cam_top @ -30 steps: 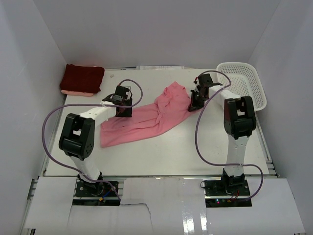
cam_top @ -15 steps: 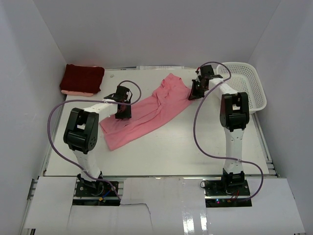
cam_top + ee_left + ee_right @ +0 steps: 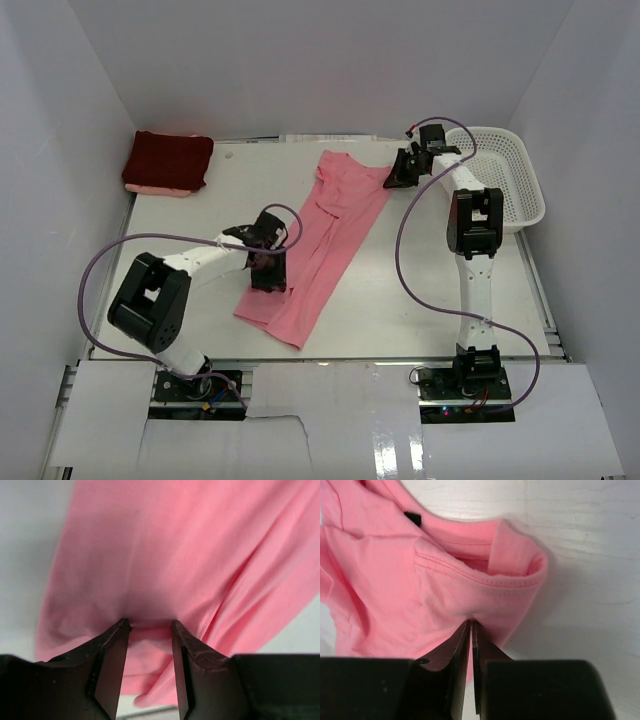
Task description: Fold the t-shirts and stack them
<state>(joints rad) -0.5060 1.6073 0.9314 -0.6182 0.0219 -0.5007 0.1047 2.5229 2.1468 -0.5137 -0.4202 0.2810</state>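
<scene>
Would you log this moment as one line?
left gripper: part open on salmon pink cloth t-shirt | right gripper: shut on its far edge

Salmon pink t-shirt (image 3: 325, 235) lies as a diagonal band across the mid worktop (image 3: 420, 290), from far centre to near centre, and splits the bare surface in two. Left arm (image 3: 205, 262) reaches low across the near-left part to the band. Right arm (image 3: 470, 225) runs up the right side. Open worktop lies between band and right arm, and beyond the left arm. Maroon t-shirt (image 3: 168, 160) fills the far-left corner, white basket (image 3: 530, 195) the far-right. White walls close three sides.
</scene>
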